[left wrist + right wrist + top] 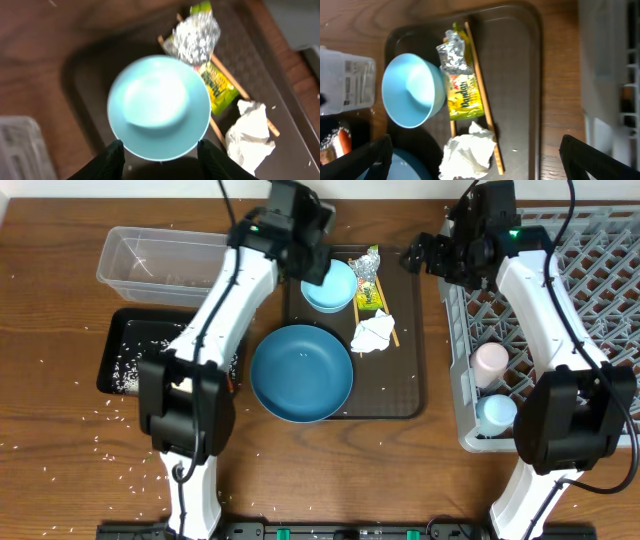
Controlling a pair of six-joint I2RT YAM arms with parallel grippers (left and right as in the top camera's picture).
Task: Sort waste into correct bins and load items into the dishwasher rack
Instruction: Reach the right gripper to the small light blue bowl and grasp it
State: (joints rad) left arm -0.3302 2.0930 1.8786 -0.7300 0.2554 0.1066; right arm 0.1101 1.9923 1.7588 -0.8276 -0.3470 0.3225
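Because the small light-blue bowl sits on the brown serving tray beside the foil wrapper and chopsticks, a closing left gripper, now parted and empty astride the near rim, can skid the bowl or snag the wrapper. The right gripper hangs fully spread, empty. The right wrist view shows bowl wall meeting wrapper; both it and overhead show the dishwasher rack.
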